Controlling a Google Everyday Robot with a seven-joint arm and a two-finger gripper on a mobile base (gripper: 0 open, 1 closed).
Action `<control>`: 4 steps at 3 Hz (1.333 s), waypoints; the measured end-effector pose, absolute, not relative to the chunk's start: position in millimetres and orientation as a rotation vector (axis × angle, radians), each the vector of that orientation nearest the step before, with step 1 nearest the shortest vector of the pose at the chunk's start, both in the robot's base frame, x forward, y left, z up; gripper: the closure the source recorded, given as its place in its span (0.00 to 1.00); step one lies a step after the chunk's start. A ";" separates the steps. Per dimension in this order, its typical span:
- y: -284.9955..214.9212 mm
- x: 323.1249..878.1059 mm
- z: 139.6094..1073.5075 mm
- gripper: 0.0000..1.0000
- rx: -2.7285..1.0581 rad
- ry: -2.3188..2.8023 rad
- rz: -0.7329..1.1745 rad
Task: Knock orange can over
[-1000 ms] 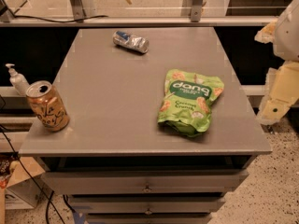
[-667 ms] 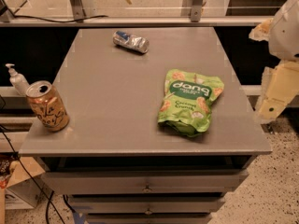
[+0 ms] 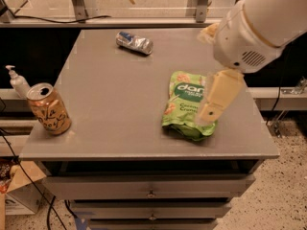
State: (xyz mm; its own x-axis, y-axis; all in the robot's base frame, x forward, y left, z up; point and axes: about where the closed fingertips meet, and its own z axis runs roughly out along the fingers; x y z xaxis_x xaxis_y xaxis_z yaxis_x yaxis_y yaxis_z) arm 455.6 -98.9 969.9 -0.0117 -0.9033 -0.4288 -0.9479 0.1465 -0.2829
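Observation:
The orange can (image 3: pixel 48 110) stands upright at the table's front left corner, orange-tan with dark script and an open silver top. My gripper (image 3: pixel 214 104) hangs from the big white arm (image 3: pixel 259 23) at the upper right. It sits over the right edge of a green snack bag (image 3: pixel 184 104), far to the right of the can and apart from it.
A crushed silver-and-blue can (image 3: pixel 134 42) lies at the back of the grey table (image 3: pixel 115 90). A soap pump bottle (image 3: pixel 18 81) stands just behind the orange can, off the table's left edge. Drawers (image 3: pixel 151 191) are below the top. A cardboard box (image 3: pixel 17 195) sits on the floor at left.
The arm has swung in from the right edge and now reaches over the table's right side above the green bag. The cans and bag have not moved.

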 end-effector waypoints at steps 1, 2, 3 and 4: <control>-36.1 457.3 961.3 0.00 -1.808 1.806 0.251; -28.5 456.2 962.2 0.00 -1.812 1.791 0.266; -15.7 460.4 956.0 0.00 -1.777 1.778 0.334; 15.8 471.7 942.7 0.00 -1.731 1.731 0.461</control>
